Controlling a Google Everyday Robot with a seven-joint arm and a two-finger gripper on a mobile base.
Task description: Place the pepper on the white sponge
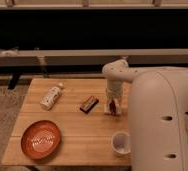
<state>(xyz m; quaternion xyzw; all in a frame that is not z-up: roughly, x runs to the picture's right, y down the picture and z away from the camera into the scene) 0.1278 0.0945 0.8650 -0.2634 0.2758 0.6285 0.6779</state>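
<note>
1 cam, high behind arm (pixel 159 120), looks down on table (pixel 87 132); pincer (pixel 112 106) mid-frame.

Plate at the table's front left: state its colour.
Orange-red plate, clearest in the camera view; end effector is down beside the chocolate bar.

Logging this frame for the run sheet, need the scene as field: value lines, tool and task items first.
tool: tool low over the right part of the wooden table, at the end of the white arm
pepper: dark red pepper at the tool's tip
white sponge: whitish pad on the table directly below the tool
placement: cannot tell whether the pepper rests on the sponge
brown bar: brown bar left of the tool, apart from it
bottle: white bottle lying on its side, rear left
plate: orange plate front left
cup: white cup front right
</note>
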